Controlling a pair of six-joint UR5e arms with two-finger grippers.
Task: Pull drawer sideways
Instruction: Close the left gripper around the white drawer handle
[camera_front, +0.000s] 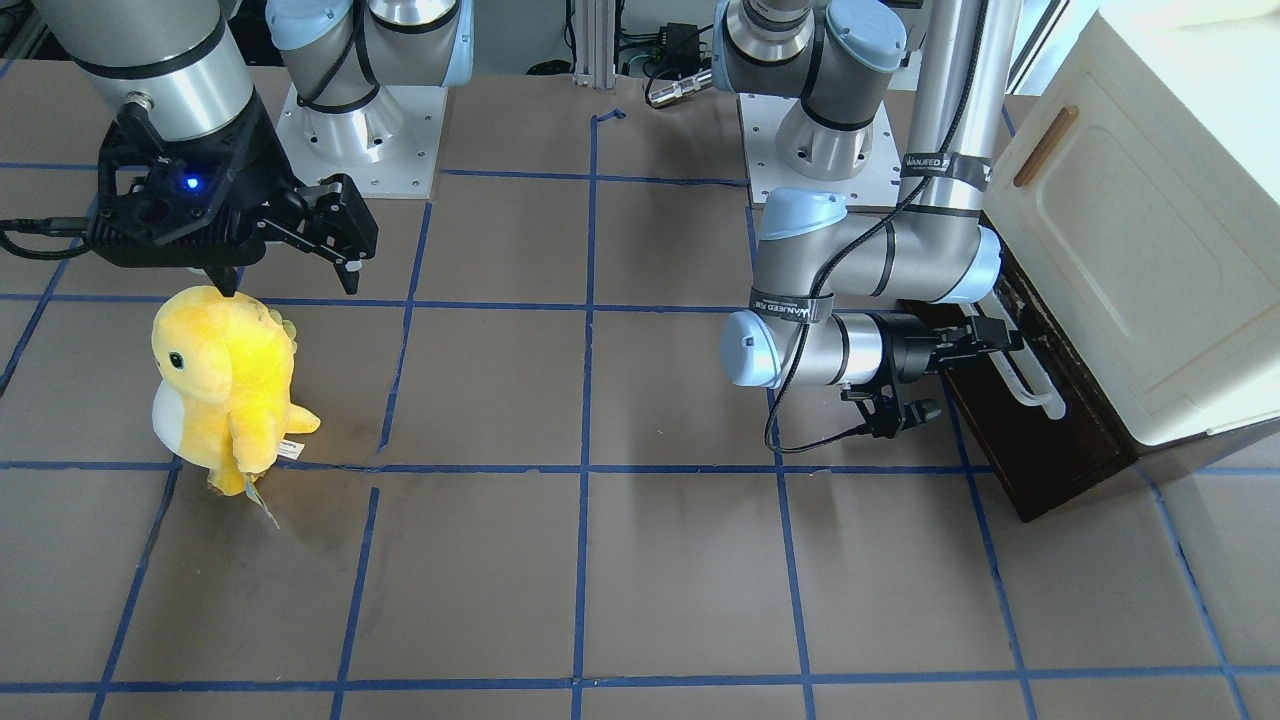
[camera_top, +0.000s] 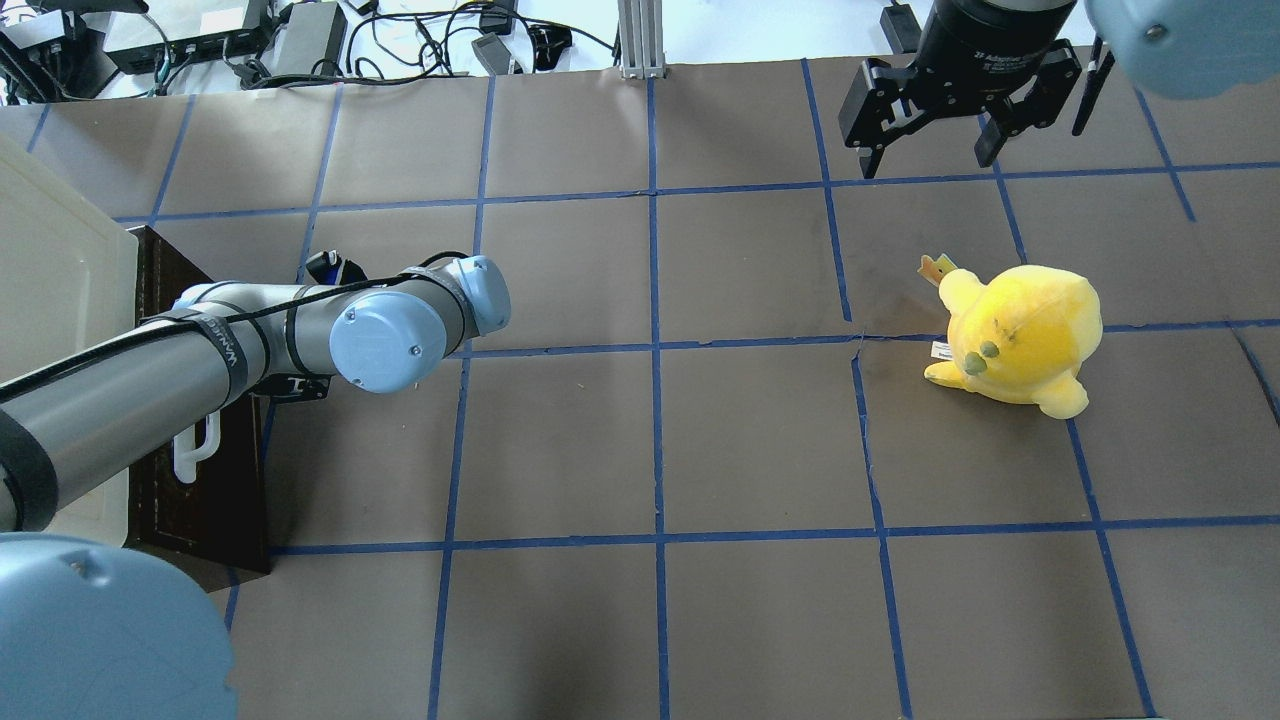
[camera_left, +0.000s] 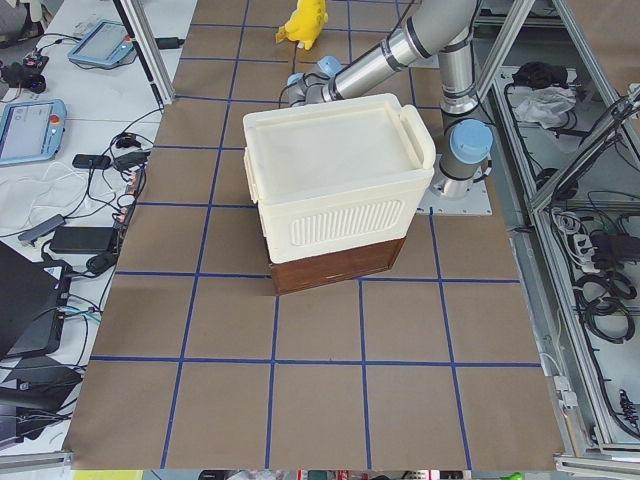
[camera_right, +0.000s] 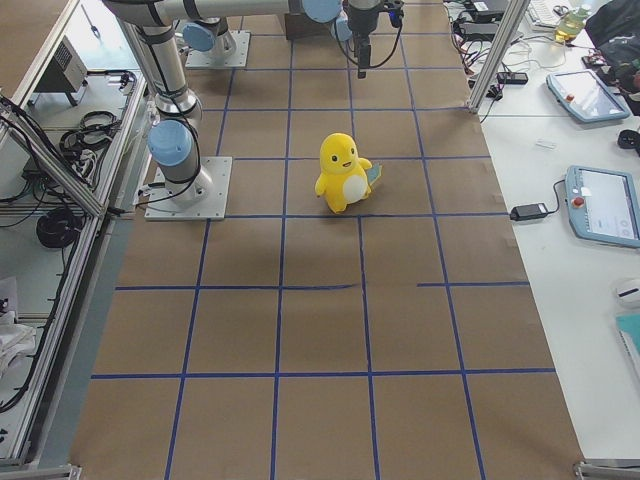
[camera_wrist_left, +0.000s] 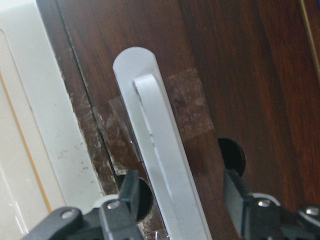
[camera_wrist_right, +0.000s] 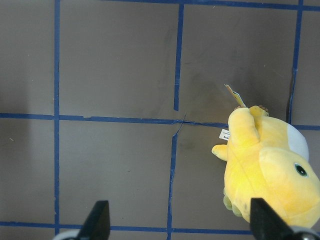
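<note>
The dark brown drawer (camera_front: 1050, 460) sits under a cream cabinet on my left side. Its white bar handle (camera_front: 1035, 385) runs along the chipped front. My left gripper (camera_front: 1005, 338) is at the handle's middle. In the left wrist view the open gripper (camera_wrist_left: 182, 205) has one finger on each side of the handle (camera_wrist_left: 152, 125), against the drawer front (camera_wrist_left: 240, 75). The drawer also shows in the overhead view (camera_top: 200, 490). My right gripper (camera_top: 930, 152) is open and empty, hovering far from the drawer.
The cream cabinet (camera_front: 1150, 250) with a small wooden handle (camera_front: 1045, 147) stands above the drawer. A yellow plush toy (camera_front: 225, 385) stands on the brown table below my right gripper (camera_wrist_right: 180, 225). Blue tape lines grid the table (camera_top: 760, 440).
</note>
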